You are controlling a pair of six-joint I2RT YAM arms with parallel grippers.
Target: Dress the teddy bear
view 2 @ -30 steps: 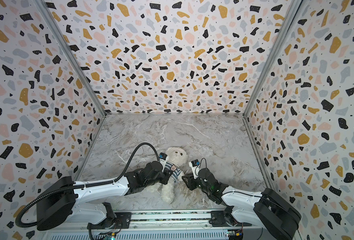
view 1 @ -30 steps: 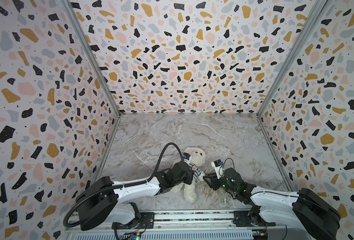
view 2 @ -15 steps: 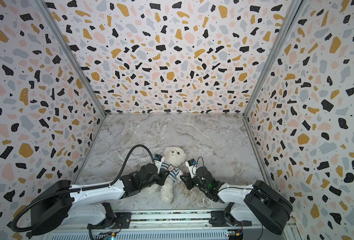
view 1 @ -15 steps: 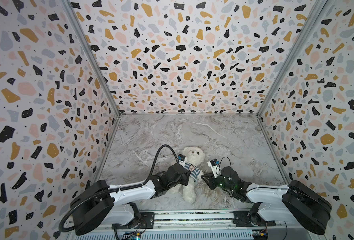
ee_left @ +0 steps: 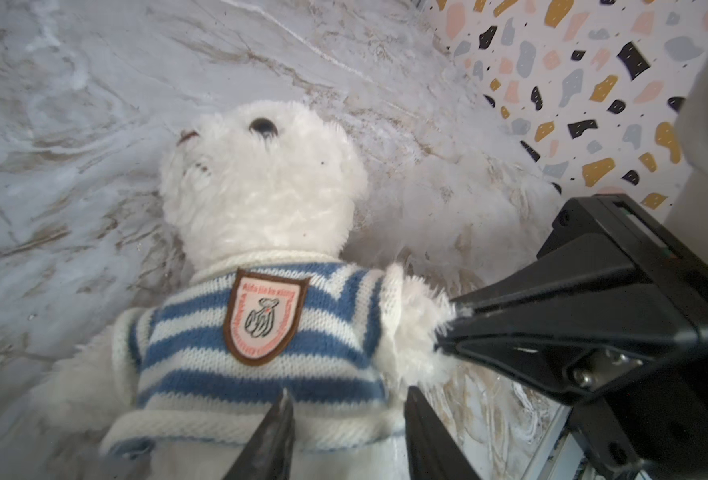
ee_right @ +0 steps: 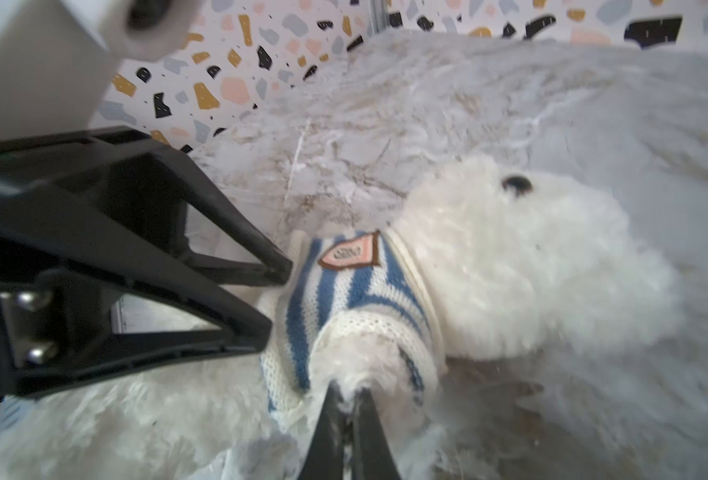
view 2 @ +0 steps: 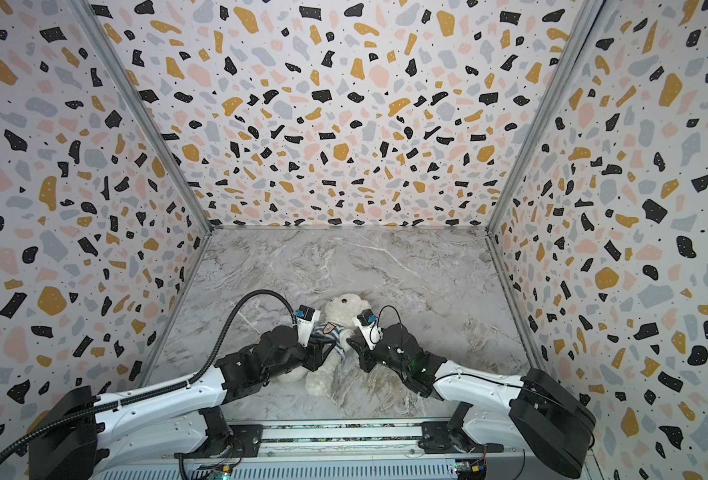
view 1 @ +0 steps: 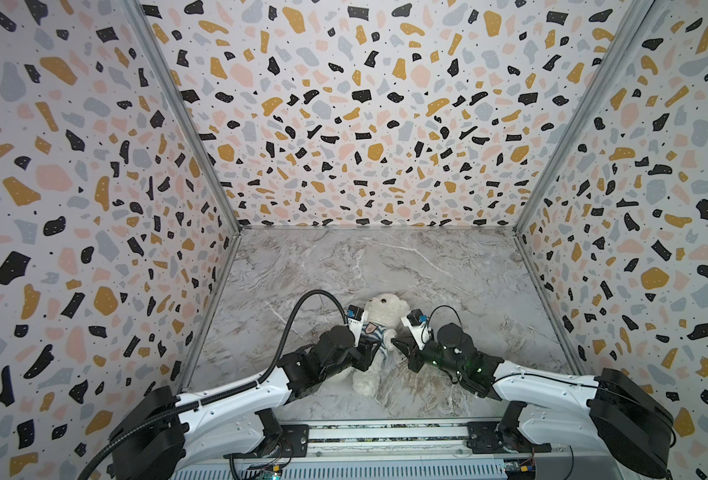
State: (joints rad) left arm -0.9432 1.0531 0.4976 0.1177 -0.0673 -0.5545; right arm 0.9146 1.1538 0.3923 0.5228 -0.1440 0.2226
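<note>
The teddy bear (view 1: 385,309) (view 2: 344,309), white and fluffy, lies on its back on the marble floor, head toward the back wall. It wears a blue-and-white striped shirt (ee_left: 186,332) (ee_right: 344,291) with a badge on the chest. My left gripper (ee_left: 349,392) (view 1: 371,353) is open, its fingertips straddling the shirt's lower hem. My right gripper (ee_right: 346,388) (view 1: 394,343) is shut on the fur of the bear's arm, which sticks out of a sleeve. The left wrist view also shows the right gripper (ee_left: 447,328) pinching that arm.
The marble floor (view 1: 385,266) stretches bare behind the bear to the back wall. Terrazzo-patterned walls (view 1: 94,208) close in the left, right and back sides. A metal rail (view 1: 385,434) carrying both arm bases runs along the front edge.
The left gripper has opened at the shirt's hem. The right gripper has closed on the bear's arm. The right arm has shifted a little toward the bear, the left arm a little to the left.
</note>
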